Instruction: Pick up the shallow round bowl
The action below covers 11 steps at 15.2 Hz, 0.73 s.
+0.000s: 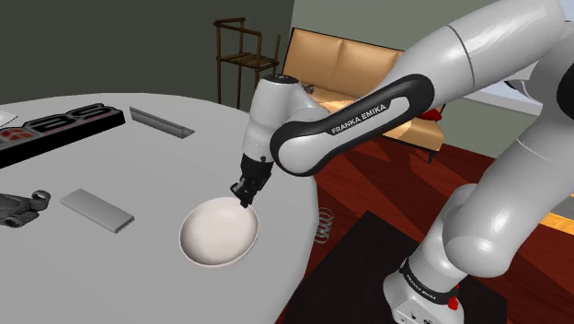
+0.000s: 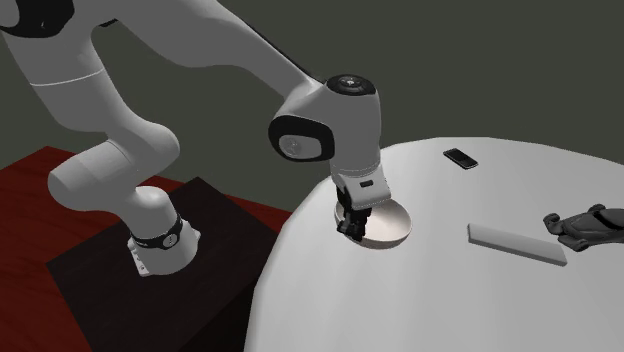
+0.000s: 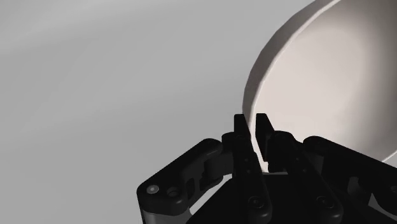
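The shallow round bowl (image 1: 218, 235) is off-white and sits on the pale grey round table (image 1: 156, 175) close to its near edge. My black gripper (image 1: 245, 194) comes down onto the bowl's rim on the side nearest the arm. In the wrist view the two fingers (image 3: 240, 137) clasp the thin rim of the bowl (image 3: 318, 83), one inside and one outside. In the second exterior view the gripper (image 2: 353, 224) sits at the near edge of the bowl (image 2: 388, 226), which rests on the table.
A flat grey bar (image 1: 97, 210) lies to the bowl's left in the shoulder view, a dark clamp-like object (image 1: 20, 208) beyond it. A black box with red lettering (image 1: 57, 127) and a grey wedge (image 1: 162, 121) lie further back. A small black phone (image 2: 461, 158) lies near the table's edge.
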### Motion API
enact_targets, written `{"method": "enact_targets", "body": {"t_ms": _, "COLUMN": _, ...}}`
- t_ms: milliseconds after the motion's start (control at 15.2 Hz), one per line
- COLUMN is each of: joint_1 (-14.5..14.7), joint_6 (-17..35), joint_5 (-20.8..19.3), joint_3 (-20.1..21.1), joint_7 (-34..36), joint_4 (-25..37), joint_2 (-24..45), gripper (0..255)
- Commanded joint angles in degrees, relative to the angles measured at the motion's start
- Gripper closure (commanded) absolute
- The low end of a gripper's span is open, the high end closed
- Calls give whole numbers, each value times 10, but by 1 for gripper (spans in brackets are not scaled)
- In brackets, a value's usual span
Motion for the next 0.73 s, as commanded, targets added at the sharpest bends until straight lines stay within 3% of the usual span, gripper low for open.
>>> {"method": "enact_targets", "body": {"t_ms": 0, "joint_1": 0, "joint_6": -17, "joint_5": 4, "joint_3": -1, "joint_7": -3, "joint_4": 8, "joint_2": -9, "gripper": 255}}
{"method": "enact_targets", "body": {"t_ms": 660, "joint_1": 1, "joint_6": -82, "joint_5": 17, "joint_3": -7, "joint_7": -11, "joint_4": 40, "joint_2": -44, "gripper": 255}}
